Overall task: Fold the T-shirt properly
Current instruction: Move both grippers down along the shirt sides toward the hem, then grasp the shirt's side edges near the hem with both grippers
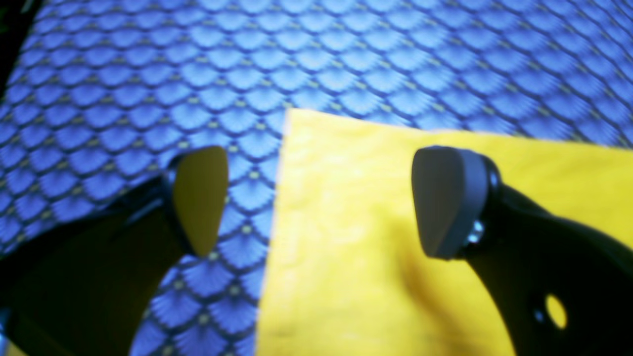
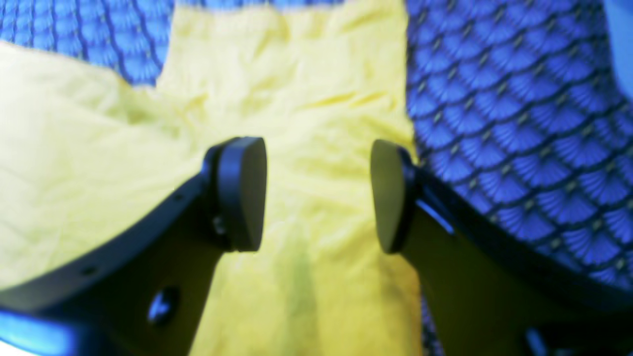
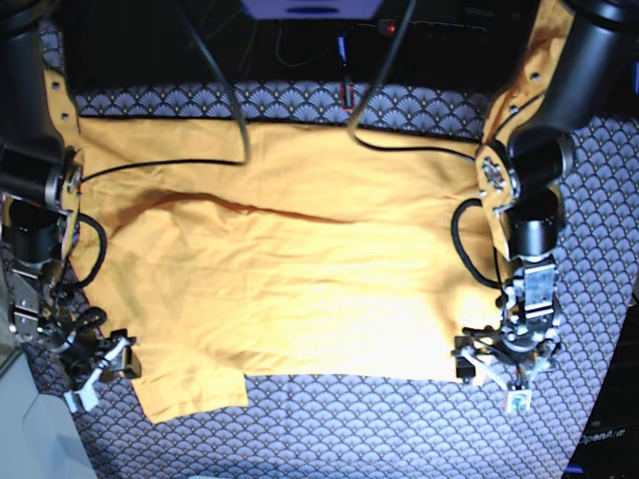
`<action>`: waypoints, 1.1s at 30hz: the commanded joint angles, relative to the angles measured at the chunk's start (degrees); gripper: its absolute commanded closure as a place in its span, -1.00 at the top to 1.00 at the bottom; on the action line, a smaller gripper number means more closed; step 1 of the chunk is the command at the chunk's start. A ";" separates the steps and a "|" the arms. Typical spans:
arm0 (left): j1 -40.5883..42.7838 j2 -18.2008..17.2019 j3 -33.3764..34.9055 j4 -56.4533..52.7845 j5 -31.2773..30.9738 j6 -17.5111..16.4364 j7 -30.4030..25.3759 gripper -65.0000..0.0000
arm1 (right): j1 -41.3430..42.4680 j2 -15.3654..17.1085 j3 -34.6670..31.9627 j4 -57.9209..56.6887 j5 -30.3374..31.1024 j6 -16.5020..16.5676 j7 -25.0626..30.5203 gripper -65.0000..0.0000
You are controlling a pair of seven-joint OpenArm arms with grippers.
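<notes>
- Both wrist views are blurry, so the T-shirt [image 2: 306, 123] shows only soft wrinkles and no seams.
- The picture edges cut off the T-shirt in both wrist views.
- In the base view, the arms cover the shirt's two far corners.
- There, the left pincer [image 3: 514, 374] and right pincer [image 3: 95, 374] look too small to tell their tips.

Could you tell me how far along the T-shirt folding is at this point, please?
Done: the T-shirt lies spread on the tablecloth, apparently with one fold, and still wide and wrinkled. In hand: nothing. The left end effector stands open over the shirt's corner and the right end effector open over a sleeve; neither holds cloth. Left: the further folds needed to make a compact, neat stack.
</notes>
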 commanded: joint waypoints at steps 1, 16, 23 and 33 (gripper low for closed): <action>-2.31 -0.97 1.00 -0.23 -0.24 0.77 -2.15 0.75 | 1.39 1.12 0.22 -0.56 0.86 -0.03 1.76 0.06; -2.22 -1.15 11.55 -3.83 -0.95 3.76 -3.21 0.74 | 2.53 4.37 0.22 -10.67 0.94 -3.33 8.88 0.05; -0.64 -1.50 11.55 -3.22 -0.95 3.76 -3.38 0.75 | 2.71 6.57 0.22 -10.67 1.03 -2.80 9.06 0.05; -1.35 -1.24 11.64 -3.66 -0.95 3.93 -3.21 0.76 | 2.36 5.52 0.40 -10.85 1.03 -4.82 9.23 0.06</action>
